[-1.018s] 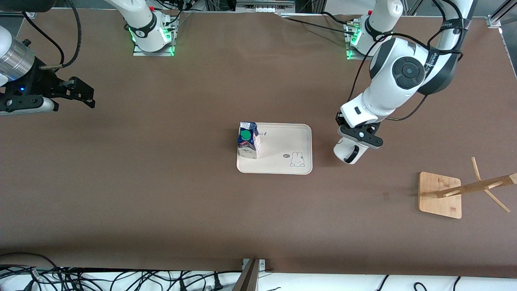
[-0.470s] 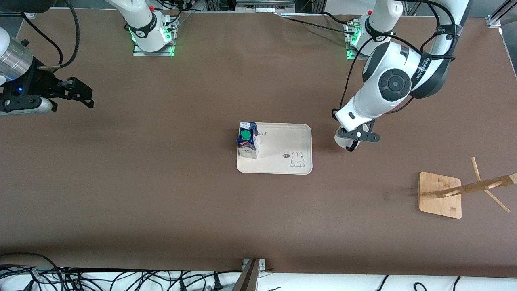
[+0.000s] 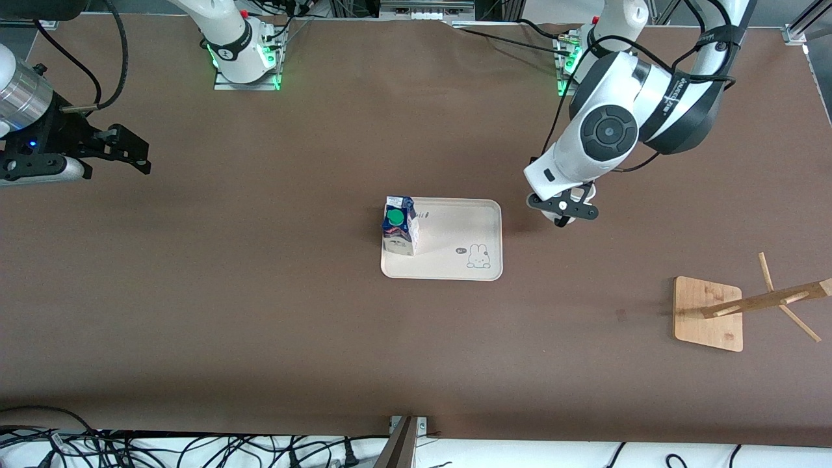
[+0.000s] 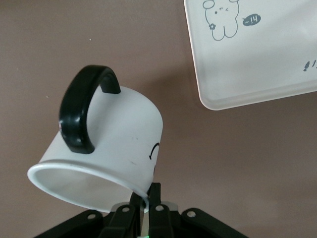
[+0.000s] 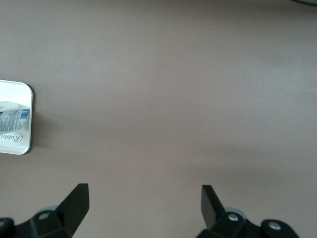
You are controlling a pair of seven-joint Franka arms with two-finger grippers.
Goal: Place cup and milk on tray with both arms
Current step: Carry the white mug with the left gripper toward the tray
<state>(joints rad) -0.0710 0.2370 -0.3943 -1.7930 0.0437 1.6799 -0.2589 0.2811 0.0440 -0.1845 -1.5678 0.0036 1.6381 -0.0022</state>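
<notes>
Carried closer to the tray point(image 3: 442, 239) over the past second, the cup point(image 4: 101, 148) is now held by the left tool point(image 3: 563, 212) above bare worktop point(image 3: 260, 312) just off the tray's short edge at the left arm's end. In the left wrist view the cup is pinched at its rim by narrowly closed fingers point(image 4: 157, 204), tilted on its side with the black handle uppermost. A grip on so thin a lip is judged fragile: the cup could swing or slip if the arm is jolted, and its low-hanging body could be caught on the tray's raised edge if it is brought across too low. The milk point(image 3: 399, 225) is seen standing upright on the tray, at the end toward the right arm, so the bunny-marked half is left open for the cup. The right tool point(image 3: 140, 151), spread wide and empty, is kept waiting over the worktop near the right arm's end. A wooden rack point(image 3: 708, 313) is set well apart, toward the worktop's front corner at the left arm's end.
</notes>
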